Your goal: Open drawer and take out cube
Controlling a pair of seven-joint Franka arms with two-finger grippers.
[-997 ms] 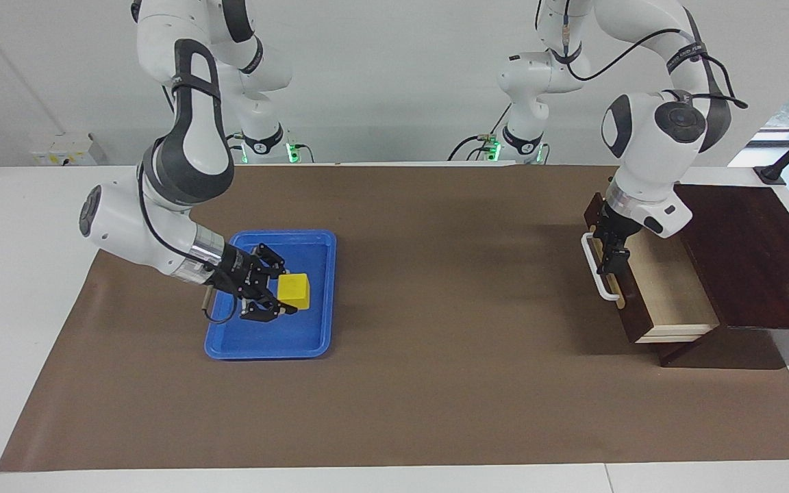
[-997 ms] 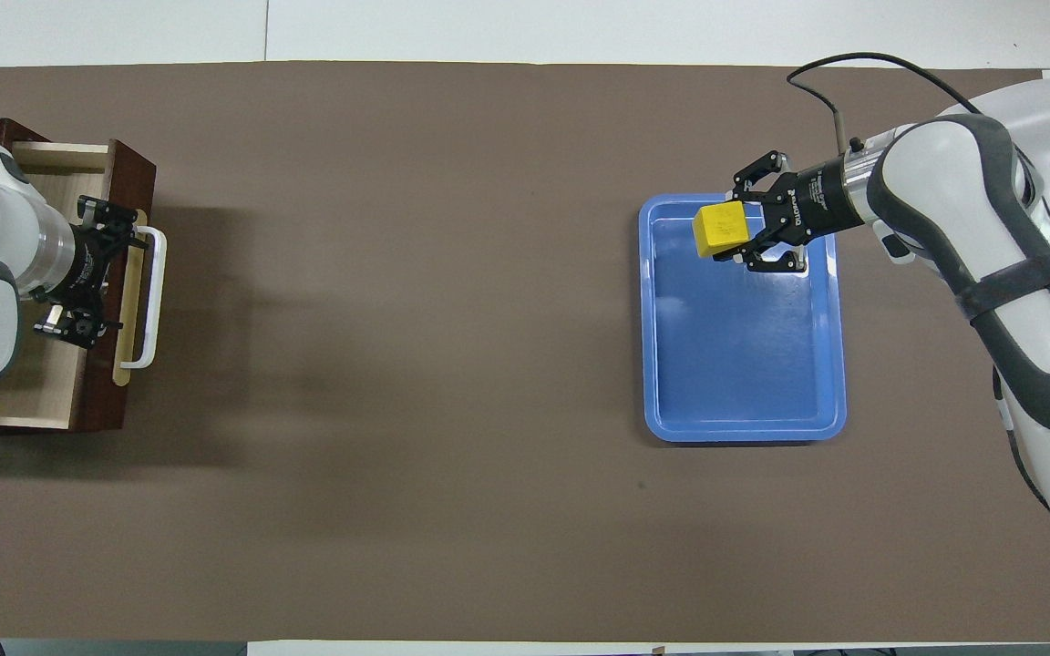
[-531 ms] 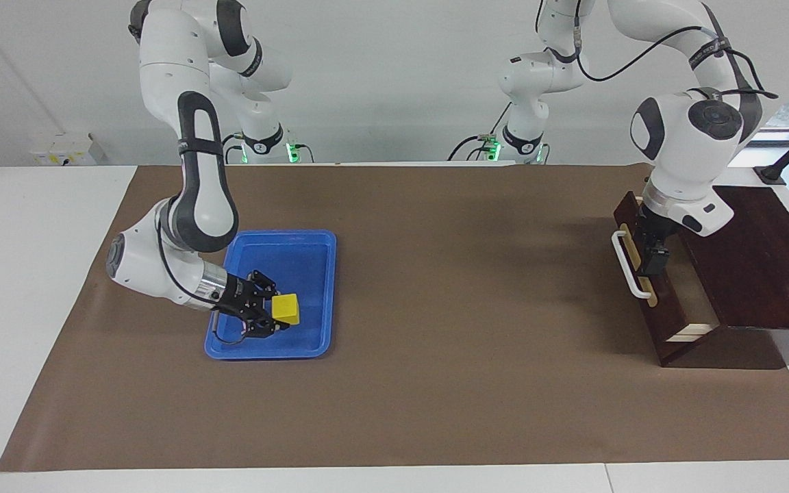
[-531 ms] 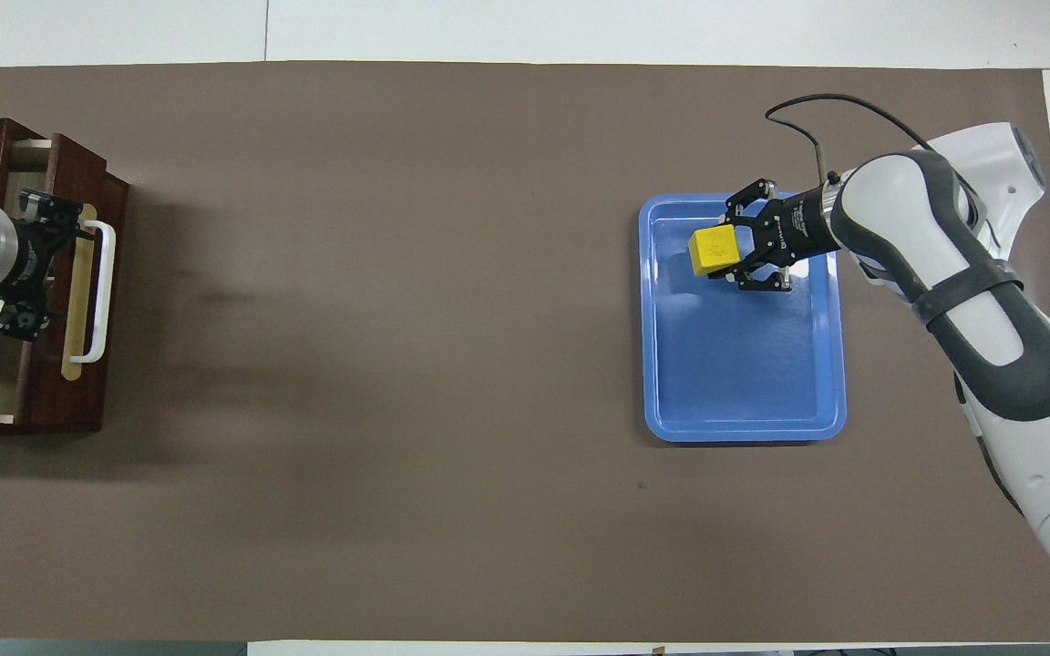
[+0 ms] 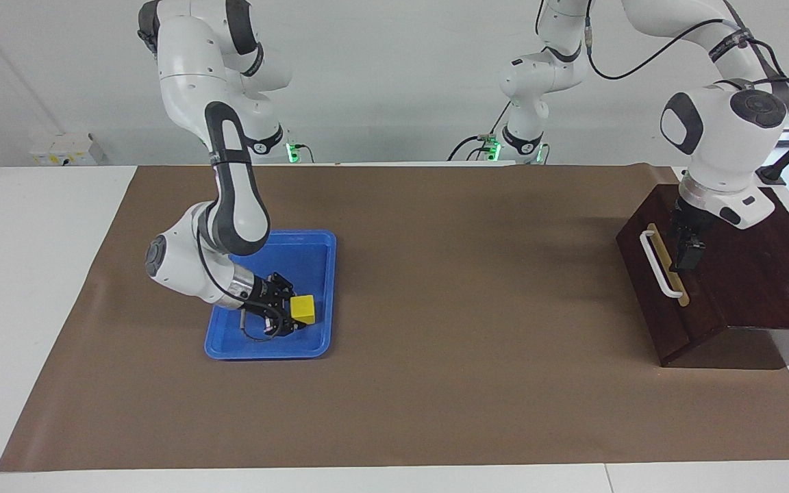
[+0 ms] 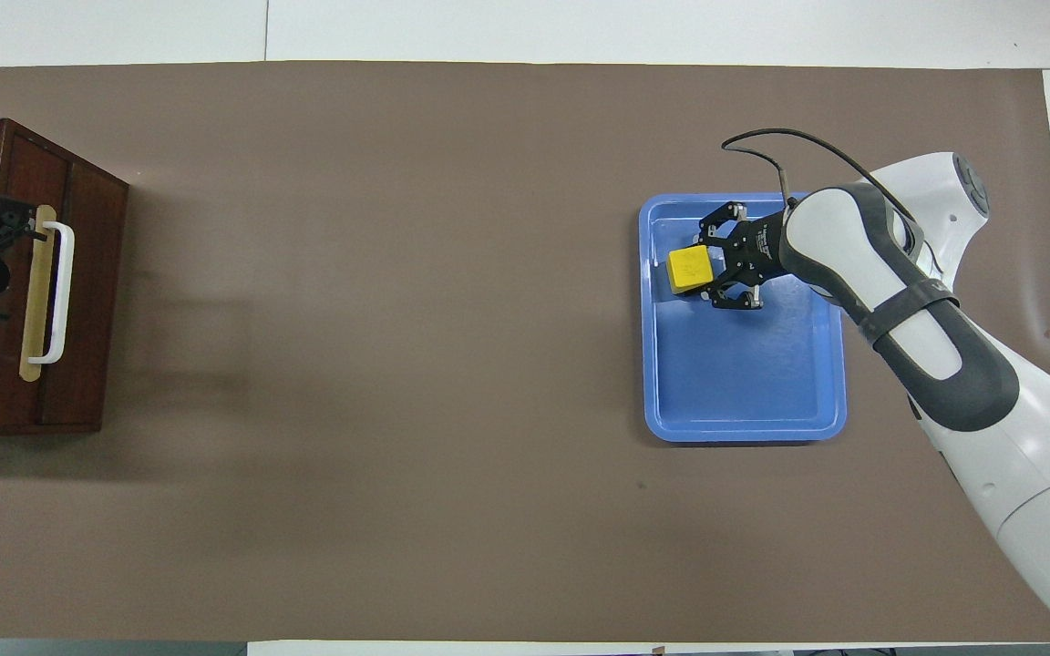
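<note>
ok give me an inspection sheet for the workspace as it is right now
Surface: white table under a brown mat.
Job's things: drawer shut flush in its dark box at the left arm's end; cube low in the blue tray at the right arm's end, in the part farther from the robots.
Clutter: nothing seen.
Grippers: right gripper shut on the cube; left gripper open over the box top, just beside the white handle.
Cables: black cable looped at the right wrist; more along the left arm.
Surroundings: white wall, window at the left arm's end.
</note>
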